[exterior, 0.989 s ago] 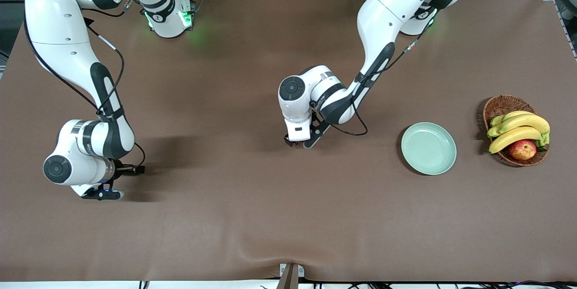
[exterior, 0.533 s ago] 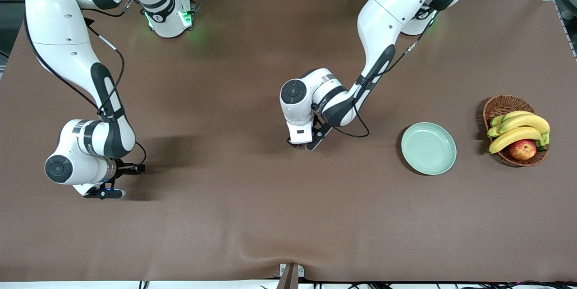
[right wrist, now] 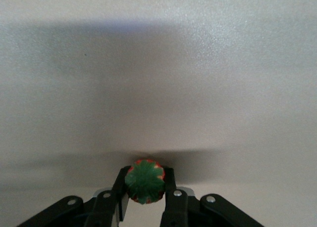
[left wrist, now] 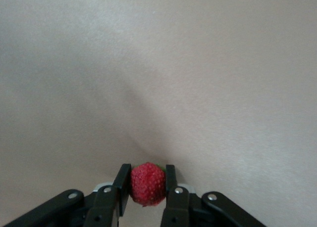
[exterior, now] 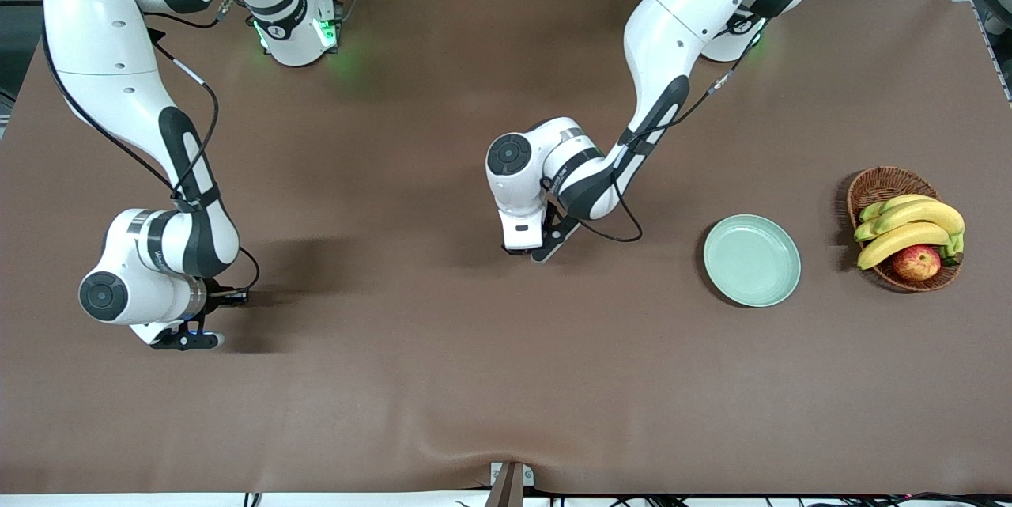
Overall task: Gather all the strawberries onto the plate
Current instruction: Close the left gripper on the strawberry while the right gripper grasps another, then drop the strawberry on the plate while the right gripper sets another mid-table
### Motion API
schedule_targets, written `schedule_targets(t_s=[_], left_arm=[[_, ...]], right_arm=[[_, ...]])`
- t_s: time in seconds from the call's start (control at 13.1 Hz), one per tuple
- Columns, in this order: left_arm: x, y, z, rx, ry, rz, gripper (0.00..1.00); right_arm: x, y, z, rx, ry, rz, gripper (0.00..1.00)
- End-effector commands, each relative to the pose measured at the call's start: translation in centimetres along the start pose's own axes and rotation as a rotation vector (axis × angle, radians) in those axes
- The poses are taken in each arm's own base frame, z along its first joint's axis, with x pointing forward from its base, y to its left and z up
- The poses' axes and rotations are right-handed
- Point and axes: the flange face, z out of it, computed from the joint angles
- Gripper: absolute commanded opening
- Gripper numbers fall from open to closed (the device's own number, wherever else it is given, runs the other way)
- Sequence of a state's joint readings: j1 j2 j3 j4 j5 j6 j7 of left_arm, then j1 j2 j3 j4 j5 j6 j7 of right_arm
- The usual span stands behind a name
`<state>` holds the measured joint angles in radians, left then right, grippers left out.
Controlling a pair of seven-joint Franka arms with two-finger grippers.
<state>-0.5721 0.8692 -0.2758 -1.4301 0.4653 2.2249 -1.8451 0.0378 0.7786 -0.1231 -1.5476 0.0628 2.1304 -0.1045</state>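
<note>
My left gripper (exterior: 522,251) is low over the middle of the table, shut on a red strawberry (left wrist: 147,184) that sits between its fingers (left wrist: 122,182). My right gripper (exterior: 236,298) is low over the right arm's end of the table, shut on a second strawberry (right wrist: 144,181) whose green cap faces the camera. Neither berry shows in the front view, and a third strawberry is out of view. The pale mint-green plate (exterior: 751,285) lies bare toward the left arm's end of the table, well apart from both grippers.
A brown wicker basket (exterior: 879,184) with bananas (exterior: 909,226) and a red-yellow apple (exterior: 917,262) stands beside the plate, at the left arm's end. A brown cloth covers the table. A small bracket (exterior: 510,480) sits at the table's edge nearest the front camera.
Both hands have shifted only slightly. The right gripper has drawn back a little toward its wrist. Both grippers have just closed on their strawberries.
</note>
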Motion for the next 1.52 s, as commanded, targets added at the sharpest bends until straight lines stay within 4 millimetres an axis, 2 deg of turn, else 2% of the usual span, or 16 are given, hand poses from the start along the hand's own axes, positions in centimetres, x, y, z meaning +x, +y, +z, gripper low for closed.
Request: schedule_targets(t_s=[0.0,0.23,0.3,0.46,0.61,0.76,0.91,1.07,1.22,1.45], left_arm=[[1.5,0.5,-3.5,-0.021,0.04,-0.003,0.0],[4.6,-0.2,-9.6,0.018,0.033,0.001,0.0],[6.3,-0.6,-11.6,0.029,0.005,0.002,0.0],[9.2,-2.4,-15.6,0.061,-0.063,0.041,0.0],[12.5,-5.1,-17.9,0.114,-0.122,0.148,0.0],[15.3,-8.4,-18.4,0.162,-0.159,0.247,0.0],[18.1,-11.6,-17.5,0.198,-0.169,0.315,0.0],[20.7,-13.9,-16.6,0.22,-0.188,0.368,0.0],[23.3,-16.1,-15.1,0.24,-0.214,0.4,0.0],[27.1,-19.3,-14.0,0.224,-0.237,0.483,0.0]], right_arm=[[-0.2,-1.3,-3.2,0.029,0.024,-0.037,0.27],[-0.6,-4.7,-7.0,0.052,0.045,-0.138,0.27],[-0.7,-6.2,-8.4,0.063,0.066,-0.163,0.27],[-1.4,-9.1,-10.8,0.087,0.074,-0.21,0.27],[-1.9,-12.9,-12.8,0.114,0.081,-0.265,0.27],[-2.5,-16.7,-13.2,0.144,0.084,-0.327,0.27],[-3.6,-21.4,-13.7,0.175,0.084,-0.385,0.26],[-5.1,-27.4,-13.8,0.186,0.084,-0.383,0.26],[-7.1,-34.4,-13.7,0.186,0.133,-0.396,0.26],[-11.2,-44.6,-11.3,0.207,0.161,-0.254,0.26]])
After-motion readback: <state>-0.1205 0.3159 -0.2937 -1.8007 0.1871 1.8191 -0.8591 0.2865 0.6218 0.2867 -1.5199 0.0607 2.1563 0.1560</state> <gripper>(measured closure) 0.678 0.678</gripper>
